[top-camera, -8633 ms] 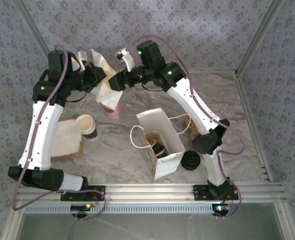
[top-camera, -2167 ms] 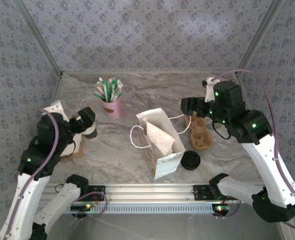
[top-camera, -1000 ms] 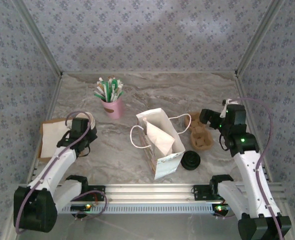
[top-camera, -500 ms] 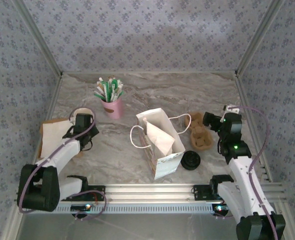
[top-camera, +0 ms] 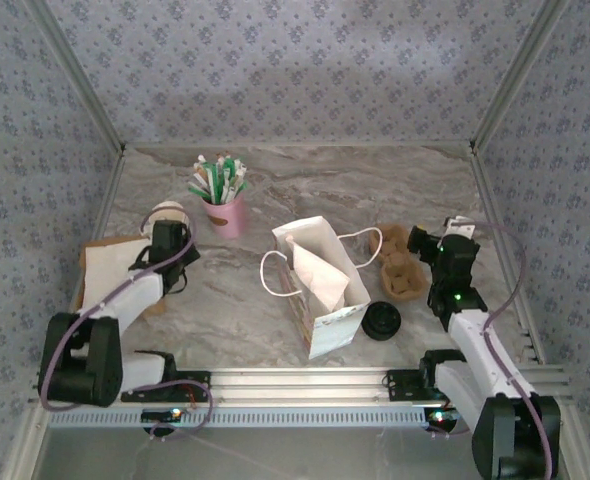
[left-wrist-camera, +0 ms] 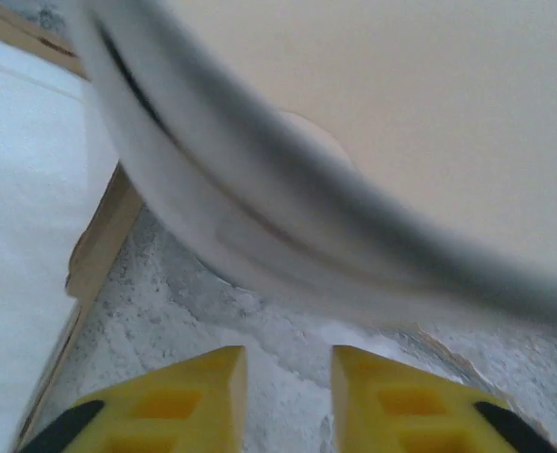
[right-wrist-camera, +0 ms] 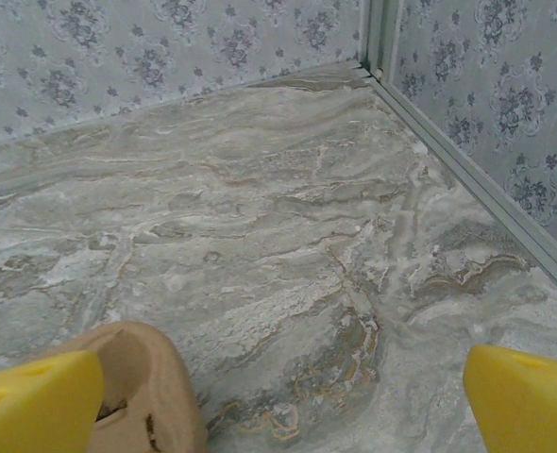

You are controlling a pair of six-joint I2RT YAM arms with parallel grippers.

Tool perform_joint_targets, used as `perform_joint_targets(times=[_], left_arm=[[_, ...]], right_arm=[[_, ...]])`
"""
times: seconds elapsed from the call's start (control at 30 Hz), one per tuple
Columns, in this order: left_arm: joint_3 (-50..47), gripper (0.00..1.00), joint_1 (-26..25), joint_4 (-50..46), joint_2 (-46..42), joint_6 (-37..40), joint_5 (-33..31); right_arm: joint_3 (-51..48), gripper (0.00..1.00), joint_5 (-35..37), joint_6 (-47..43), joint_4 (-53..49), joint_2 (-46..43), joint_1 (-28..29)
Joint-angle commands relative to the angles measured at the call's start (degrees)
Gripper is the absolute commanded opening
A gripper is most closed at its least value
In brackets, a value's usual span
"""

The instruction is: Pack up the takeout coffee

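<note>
Noting my left pincer: tips narrowly apart, empty, lidless cup just beyond, far left. Right pincer wide apart, empty. Coffee hidden; I judge it inside the upright bag, left of, and nearer to, the right pincer.

Pink cup; black lids near brown carrier.
</note>
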Motion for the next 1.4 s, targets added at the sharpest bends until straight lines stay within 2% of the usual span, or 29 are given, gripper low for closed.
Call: perform_joint_targets(times=[0.0,0.1,0.2,0.23,0.27,0.33,0.43,0.57,0.63,0.77,0.87,0.93,1.0,1.03,1.07,1.2,1.37], left_arm=[[-2.0,0.38,-1.4,-2.2,-6.2,0.3,-2.6],[-3.9,0.54,-2.2,-4.1,-11.5,0.7,-4.4],[-6.1,0.83,-2.4,-5.8,-16.9,0.6,-7.1],[-6.6,0.96,-2.5,-6.7,-18.6,0.2,-8.3],[-7.1,0.99,-2.4,-7.3,-20.4,-0.1,-9.1],[-8.2,0.99,-2.4,-7.1,-23.5,0.1,-10.2],[-10.1,1.00,-2.4,-5.9,-26.8,0.5,-13.6],[-13.8,0.99,-2.5,1.6,-29.5,4.3,-17.7],[-13.8,0.99,-2.5,4.4,-28.7,5.7,-20.2],[-13.5,1.00,-2.4,14.9,-24.3,17.2,-24.0],[-12.5,0.99,-0.7,19.5,-17.8,21.1,-27.0],[-12.5,1.00,1.6,23.0,-12.4,22.6,-25.4],[-13.5,1.00,4.6,26.5,-7.8,21.5,-22.0],[-14.6,1.00,6.1,30.7,-5.4,21.7,-18.4],[-14.3,1.00,6.8,31.0,-4.3,22.0,-15.5],[-16.4,1.00,6.8,41.7,-1.8,28.5,-9.0],[-16.8,1.00,6.8,49.3,2.2,32.9,-6.5]], right_arm=[[-1.7,1.00,1.7,-1.4,9.7,3.1,-0.9],[-2.8,1.00,1.8,-1.6,15.1,7.2,-1.2],[-3.2,1.00,1.4,-2.0,21.1,12.4,-1.4],[-3.3,1.00,1.6,-2.1,22.7,14.3,-1.4],[-3.3,1.00,1.5,-2.5,24.8,16.3,-1.4],[-2.3,1.00,2.7,-4.3,24.8,19.0,-1.0],[-3.8,1.00,3.7,-5.8,31.7,22.9,-1.2],[-6.3,1.00,3.5,-9.1,42.4,29.0,0.0],[-5.8,1.00,3.8,-10.8,43.0,30.7,1.5],[-5.0,1.00,2.5,-13.2,44.5,33.5,2.7],[-3.8,1.00,-2.2,-11.7,42.4,34.9,0.8],[-5.1,1.00,-3.5,-12.0,50.3,39.3,-0.2],[-3.5,1.00,-4.0,-11.8,43.7,37.0,-0.2],[-2.8,1.00,-5.6,-12.3,42.9,37.4,-0.4],[-2.4,1.00,-5.9,-12.8,43.5,38.1,-0.2],[-1.4,1.00,-6.7,-13.4,41.0,37.9,0.1],[-1.2,1.00,-6.7,-13.3,40.5,37.7,0.0]])
